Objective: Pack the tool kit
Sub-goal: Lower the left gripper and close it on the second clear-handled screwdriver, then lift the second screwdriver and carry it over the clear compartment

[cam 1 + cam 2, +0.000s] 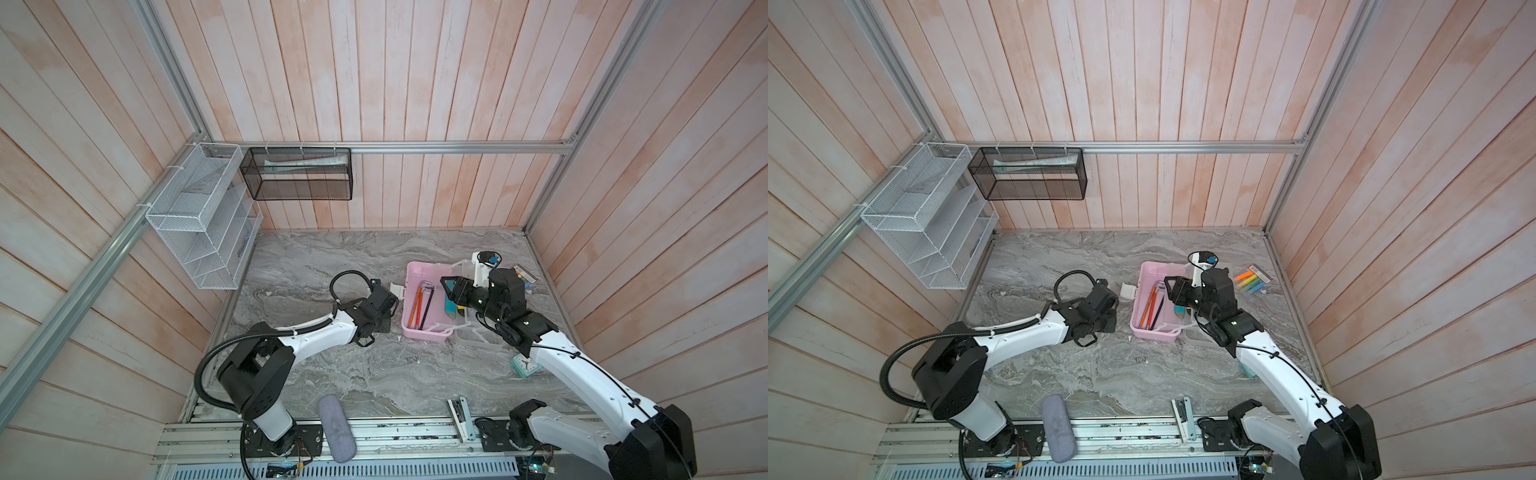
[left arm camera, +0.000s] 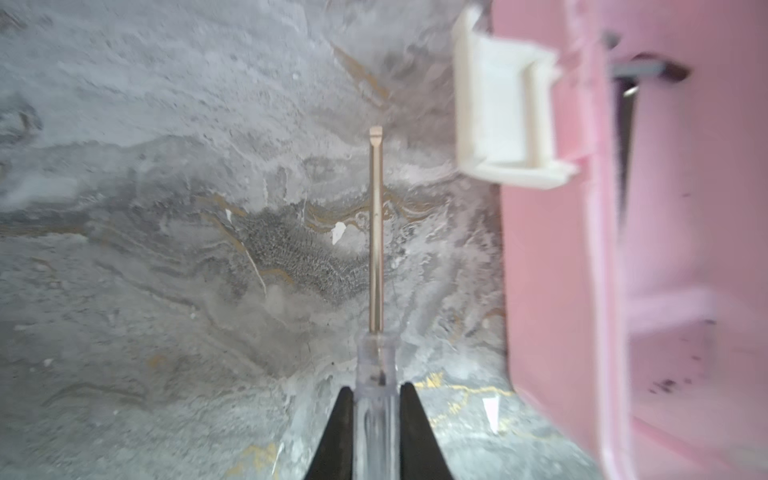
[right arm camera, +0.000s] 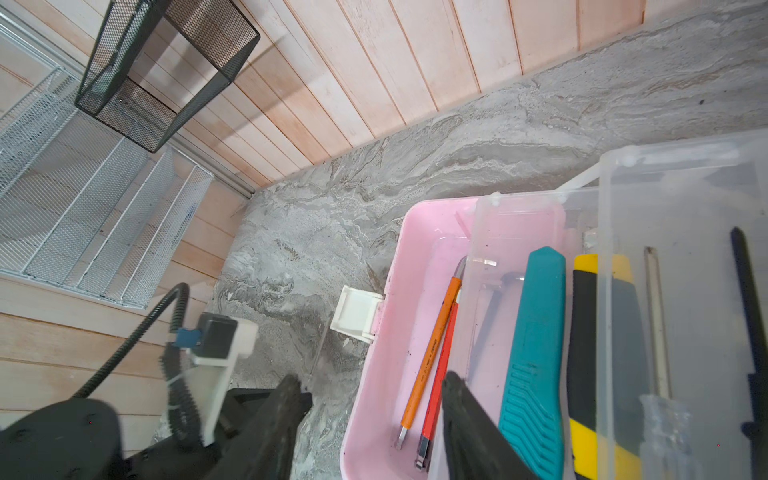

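The grey marbled tabletop point(image 1: 332, 257) is boxed in by pale plank walls. The pink box point(image 1: 417, 272) sits open right of the middle, with its frosted lid point(image 1: 465, 338) folded out flat on the side away from my left arm.

My left gripper point(image 2: 376, 390) is pinched narrow on the clear handle of a slim screwdriver point(image 2: 376, 232). The metal shaft sticks straight out over the marble, outside the box and just beside its white latch point(image 2: 498, 112). I can't tell whether the tip touches the table.

My right gripper point(image 3: 372, 390) hangs above the box, with its jaws roughly half apart and nothing between them.

On the pink floor of the box an orange hex key and a red hex key lie side by side, with a dark one point(image 1: 428, 289) next to them. A teal tool point(image 3: 536, 353) and a black-and-yellow tool point(image 3: 590, 332) lie parallel behind clear plastic. I can't tell whether that plastic is a tray or part of the lid.

A packet of highlighters point(image 1: 1250, 280) lies on the table beyond the box, near the wall.
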{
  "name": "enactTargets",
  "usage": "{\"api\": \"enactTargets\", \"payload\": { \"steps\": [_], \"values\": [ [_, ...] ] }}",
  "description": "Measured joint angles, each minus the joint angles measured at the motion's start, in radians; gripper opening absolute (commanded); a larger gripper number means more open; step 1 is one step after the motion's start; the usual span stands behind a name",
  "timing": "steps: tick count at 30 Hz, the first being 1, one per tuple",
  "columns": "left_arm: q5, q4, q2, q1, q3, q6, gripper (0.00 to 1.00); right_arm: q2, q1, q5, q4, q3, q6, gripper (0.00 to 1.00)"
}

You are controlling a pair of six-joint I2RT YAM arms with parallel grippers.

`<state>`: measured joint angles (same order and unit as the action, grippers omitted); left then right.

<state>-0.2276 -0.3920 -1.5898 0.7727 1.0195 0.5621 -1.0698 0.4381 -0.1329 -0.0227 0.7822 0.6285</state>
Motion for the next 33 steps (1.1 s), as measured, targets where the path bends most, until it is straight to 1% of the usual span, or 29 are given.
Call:
{"api": "enactTargets", "payload": {
  "steps": [2, 5, 9, 12, 14, 20, 23, 27, 30, 33],
  "values": [
    [0.028, -0.012, 0.075, 0.000, 0.013, 0.007, 0.00, 0.021, -0.019, 0.000, -0.002, 0.000, 0.001, 0.54],
    [0.074, -0.002, 0.135, 0.009, 0.066, 0.027, 0.00, 0.066, -0.066, 0.002, -0.012, 0.000, 0.008, 0.54],
    [0.122, 0.070, 0.122, 0.054, 0.179, 0.063, 0.00, 0.126, -0.153, 0.013, -0.039, 0.002, 0.026, 0.54],
    [0.145, 0.137, 0.034, 0.107, 0.308, 0.086, 0.00, 0.165, -0.230, 0.024, -0.070, 0.002, 0.043, 0.54],
    [0.158, 0.190, -0.052, 0.141, 0.393, 0.105, 0.00, 0.197, -0.276, 0.032, -0.090, 0.002, 0.056, 0.54],
    [0.186, 0.260, -0.288, 0.215, 0.565, 0.162, 0.00, 0.302, -0.368, 0.052, -0.135, 0.002, 0.068, 0.54],
    [0.200, 0.277, -0.405, 0.251, 0.663, 0.188, 0.00, 0.327, -0.390, 0.058, -0.159, 0.002, 0.067, 0.54],
    [0.222, 0.277, -0.517, 0.280, 0.777, 0.223, 0.00, 0.341, -0.401, 0.062, -0.180, 0.002, 0.059, 0.55],
    [0.232, 0.277, -0.573, 0.286, 0.840, 0.251, 0.00, 0.343, -0.405, 0.064, -0.190, 0.003, 0.049, 0.54],
    [0.232, 0.274, -0.605, 0.285, 0.869, 0.272, 0.00, 0.343, -0.409, 0.065, -0.195, 0.003, 0.043, 0.54]
  ]
}}
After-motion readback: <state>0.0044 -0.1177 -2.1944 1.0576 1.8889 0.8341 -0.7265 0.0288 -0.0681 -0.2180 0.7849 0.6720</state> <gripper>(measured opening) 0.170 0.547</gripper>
